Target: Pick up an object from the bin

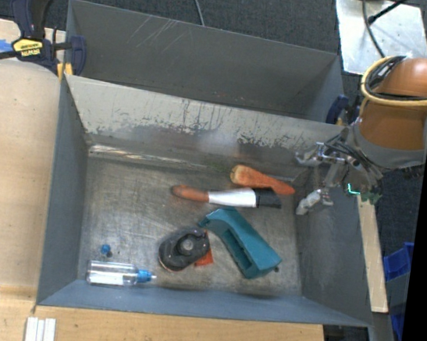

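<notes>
The gripper (pixel 314 196) hangs at about 3 o'clock of the bin (pixel 69 185), over the foot of its sloping right wall, with the arm's orange cover above it toward 2 o'clock. From this angle I cannot tell whether the gripper is open or closed.

Nearest to it is the carrot (pixel 262 181), an orange tapered piece that may be a toy. It lies flat on the floor at about 2 o'clock, its thin end pointing toward the gripper but apart from it.

Just below the carrot, toward the centre, lies a knife (pixel 221 198) with a white blade, a brown end at 9 o'clock and a dark end at 3 o'clock. That dark end is just under the carrot's tip.

At 5 o'clock is a teal tool (pixel 244 243), angled from upper left to lower right. Touching it on the 9 o'clock side is a black disc (pixel 181 249) with a bit of orange at its edge.

At 7 o'clock a clear tube (pixel 115 274) with a blue tip lies along the front wall. A small blue bead (pixel 106 251) sits just above it.
</notes>
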Controlling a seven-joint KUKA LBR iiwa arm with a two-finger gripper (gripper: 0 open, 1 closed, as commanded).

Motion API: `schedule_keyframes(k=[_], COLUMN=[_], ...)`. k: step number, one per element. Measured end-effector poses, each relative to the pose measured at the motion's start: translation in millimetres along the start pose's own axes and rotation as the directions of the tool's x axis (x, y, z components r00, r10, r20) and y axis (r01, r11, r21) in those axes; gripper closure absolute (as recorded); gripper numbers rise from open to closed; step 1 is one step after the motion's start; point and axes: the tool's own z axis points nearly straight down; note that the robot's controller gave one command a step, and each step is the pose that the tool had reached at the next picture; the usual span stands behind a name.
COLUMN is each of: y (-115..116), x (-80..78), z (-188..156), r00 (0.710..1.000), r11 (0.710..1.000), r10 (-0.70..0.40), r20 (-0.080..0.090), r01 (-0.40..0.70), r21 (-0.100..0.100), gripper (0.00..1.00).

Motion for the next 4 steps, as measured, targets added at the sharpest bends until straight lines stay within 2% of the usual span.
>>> schedule_keyframes(k=[1,2,3,4], y=[0.2,53.6,53.6,57.0], x=[-2.0,-2.4,-2.4,1.4], z=[-4.0,69.7,69.7,34.5], r00=[1.000,1.000,1.000,1.000], r11=[1.000,1.000,1.000,1.000], r10=[-0.002,-0.002,-0.003,-0.014], r20=[0.007,0.010,0.010,0.003], r01=[0.002,0.002,0.003,0.014], r21=[0.001,0.002,0.002,0.000], gripper=[0.00,1.00,1.00,1.00])
